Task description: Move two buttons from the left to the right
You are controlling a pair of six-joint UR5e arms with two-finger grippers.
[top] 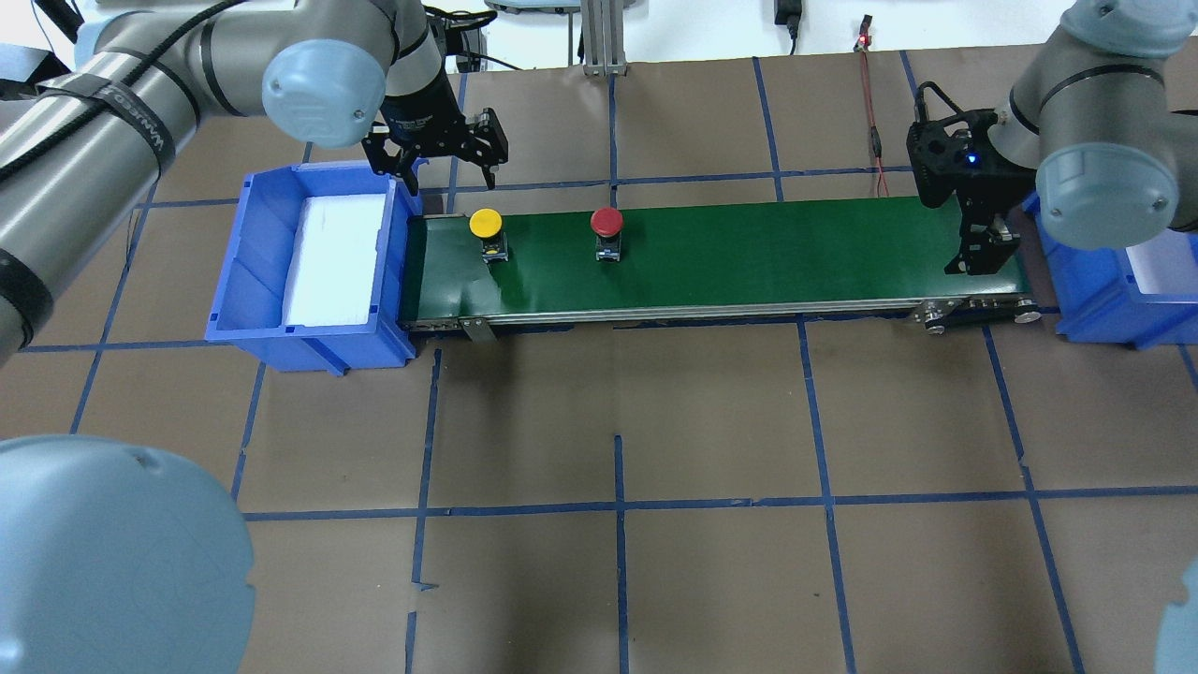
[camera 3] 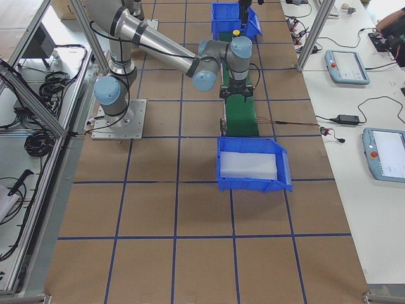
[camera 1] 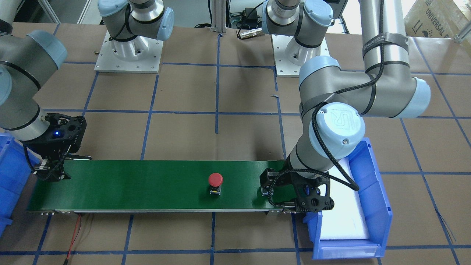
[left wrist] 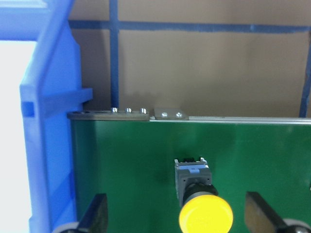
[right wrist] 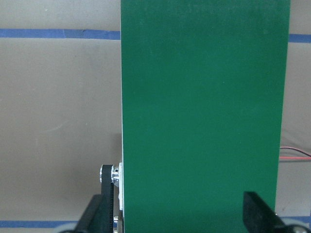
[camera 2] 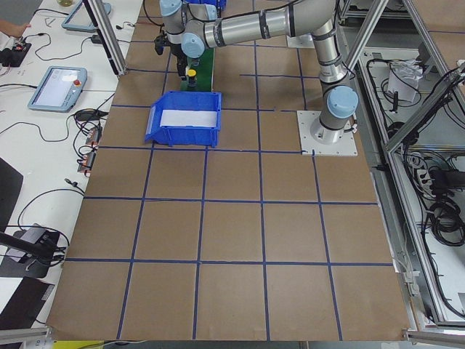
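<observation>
The yellow button (top: 486,225) stands near the left end of the green belt (top: 767,253). The red button (top: 606,223) stands a little to its right and also shows in the front view (camera 1: 215,179). My left gripper (top: 440,170) hangs open above the yellow button. In the left wrist view the yellow cap (left wrist: 205,218) lies between the spread fingers (left wrist: 97,213), untouched. In the front view the left gripper (camera 1: 280,198) hides the yellow button. My right gripper (top: 983,255) is open and empty over the belt's right end; the right wrist view shows only bare belt (right wrist: 199,107).
A blue bin (top: 243,253) lined with white foam stands at the belt's left end. A second blue bin (top: 1095,309) stands at the right end, under my right arm. A red wire (top: 870,103) runs behind the belt. Brown paper with blue tape lines covers the table.
</observation>
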